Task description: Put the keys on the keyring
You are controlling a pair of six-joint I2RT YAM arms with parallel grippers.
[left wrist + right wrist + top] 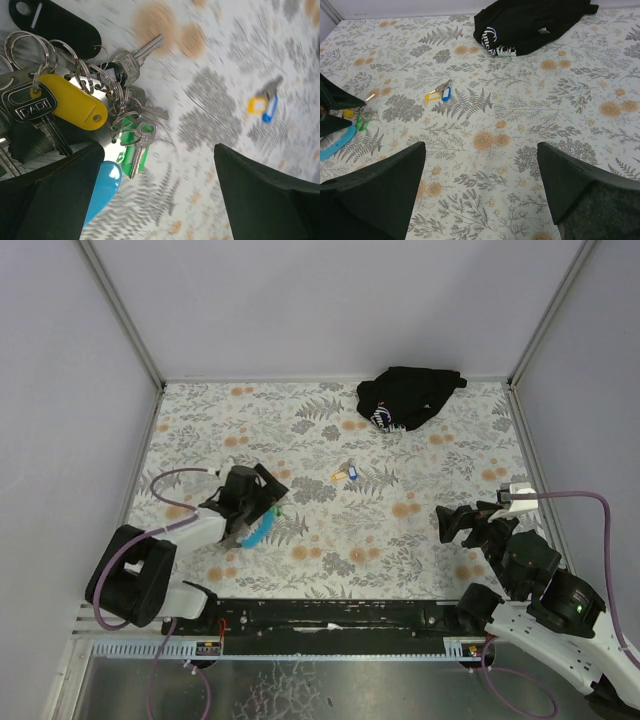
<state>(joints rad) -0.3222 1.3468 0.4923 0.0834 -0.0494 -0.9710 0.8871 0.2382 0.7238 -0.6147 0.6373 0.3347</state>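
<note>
The keys, a small silvery cluster with a blue and a yellow tag, lie on the floral table near its middle. They also show in the left wrist view and the right wrist view. The keyring bunch has several metal rings, keys, and yellow, black and green tags. A light-blue piece lies at its near side. My left gripper is open and moves this bunch along with it. My right gripper is open and empty, far right of the keys.
A black cloth bundle lies at the back right of the table, also in the right wrist view. Grey walls with metal posts close the table on three sides. The floral cloth covers the table.
</note>
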